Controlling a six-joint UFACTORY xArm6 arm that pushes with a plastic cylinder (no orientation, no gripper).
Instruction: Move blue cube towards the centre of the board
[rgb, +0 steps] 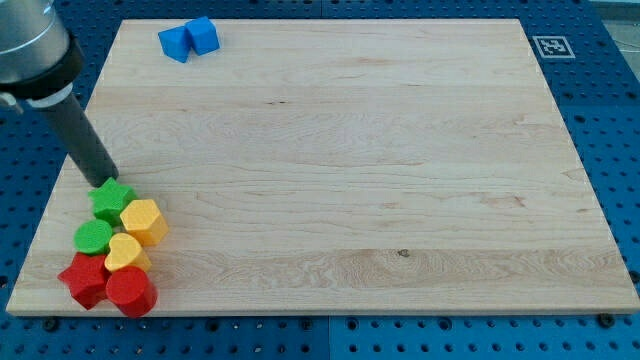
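While my tip (104, 183) (no claw fitted) touches green star (112, 200), blue cube (204, 35) sits top-left.

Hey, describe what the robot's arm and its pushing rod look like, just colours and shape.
The arm shows as a thick dark grey cylinder with a pale band at its lower edge. From it runs a straight, smooth, dark rod, ending in my tip. No cables or markings show.

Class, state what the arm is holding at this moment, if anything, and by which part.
Nothing is held. My tip sits at the green star block's upper edge, far from the blue cube.
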